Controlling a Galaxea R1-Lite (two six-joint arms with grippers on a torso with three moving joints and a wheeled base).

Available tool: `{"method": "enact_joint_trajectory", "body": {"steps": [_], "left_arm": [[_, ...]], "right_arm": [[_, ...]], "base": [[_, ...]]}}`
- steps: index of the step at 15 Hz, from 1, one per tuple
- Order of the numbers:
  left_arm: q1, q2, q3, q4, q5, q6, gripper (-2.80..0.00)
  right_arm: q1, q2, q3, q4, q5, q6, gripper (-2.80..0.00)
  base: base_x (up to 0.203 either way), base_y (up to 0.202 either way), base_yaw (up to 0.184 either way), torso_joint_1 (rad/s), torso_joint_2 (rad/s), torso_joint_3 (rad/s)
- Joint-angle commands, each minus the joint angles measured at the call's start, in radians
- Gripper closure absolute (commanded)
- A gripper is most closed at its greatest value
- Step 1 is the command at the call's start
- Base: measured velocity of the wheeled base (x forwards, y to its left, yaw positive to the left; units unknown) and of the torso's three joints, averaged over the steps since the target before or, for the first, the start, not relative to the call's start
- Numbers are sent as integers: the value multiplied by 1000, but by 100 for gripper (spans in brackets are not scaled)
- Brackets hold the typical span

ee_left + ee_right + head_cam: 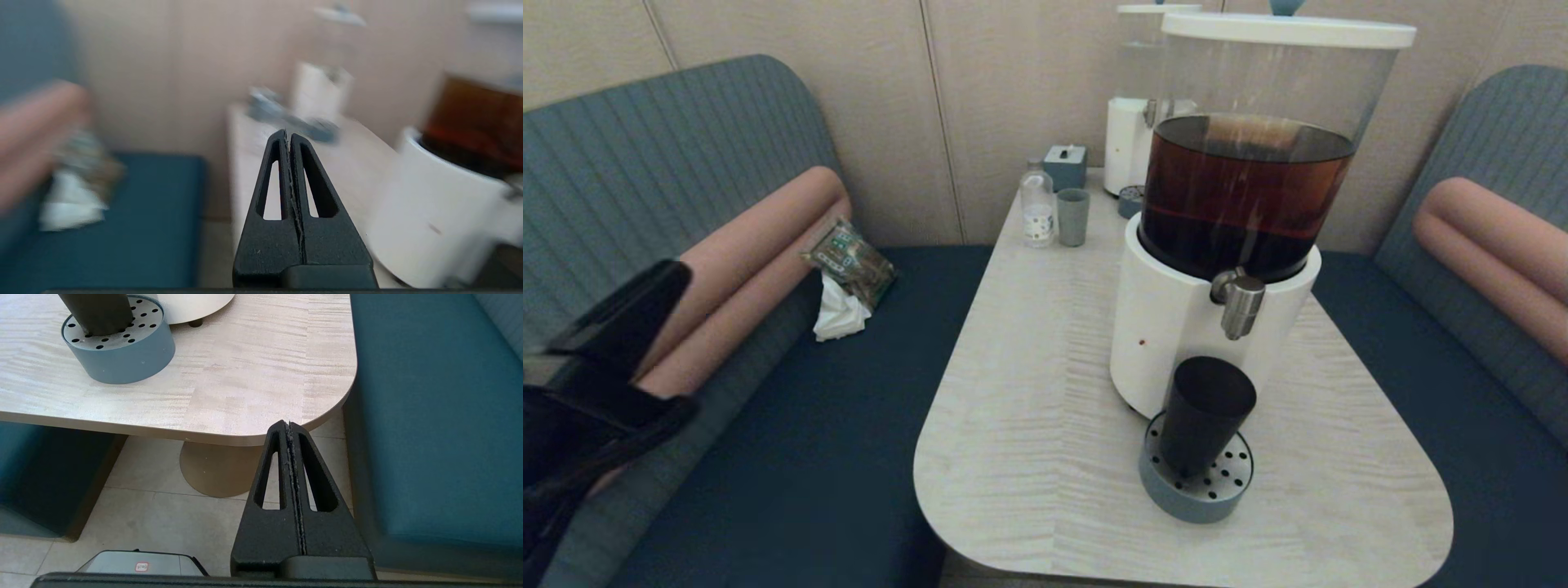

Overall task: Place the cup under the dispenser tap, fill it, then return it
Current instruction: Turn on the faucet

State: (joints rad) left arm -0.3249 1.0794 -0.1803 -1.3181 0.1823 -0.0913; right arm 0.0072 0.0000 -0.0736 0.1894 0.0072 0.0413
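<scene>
Two grippers, both pressed shut and empty: left gripper (289, 136) off the table's (1045, 457) left edge, right gripper (289, 425) parked below its corner. Black cup (1205, 412) upright on drip tray (1176, 500), under dispenser tap (1241, 302). Placement judged complete; next, opening the tap.

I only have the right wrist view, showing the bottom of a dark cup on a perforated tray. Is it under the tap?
Observer: Yes. In the head view the cup stands on the drip tray, below the dispenser tap.
Operator: Where's the left gripper?
Observer: The left gripper is shut on nothing, off the left side of the table, over the bench seat.
Operator: Anything else on the table?
Observer: At the far end, a small bottle stands beside a grey-green cup.
</scene>
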Motion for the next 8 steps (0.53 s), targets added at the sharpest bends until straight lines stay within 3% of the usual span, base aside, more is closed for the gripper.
{"method": "enact_joint_trajectory", "body": {"steps": [1, 8], "left_arm": [[109, -253, 36, 70, 3, -3, 0], [313, -758, 169, 321, -28, -19, 0]], "right_arm": [[0, 2, 0, 1, 0, 0, 0], [0, 2, 0, 1, 0, 0, 0]], "base": [[0, 0, 0, 0, 0, 0], [0, 0, 0, 0, 0, 0]]}}
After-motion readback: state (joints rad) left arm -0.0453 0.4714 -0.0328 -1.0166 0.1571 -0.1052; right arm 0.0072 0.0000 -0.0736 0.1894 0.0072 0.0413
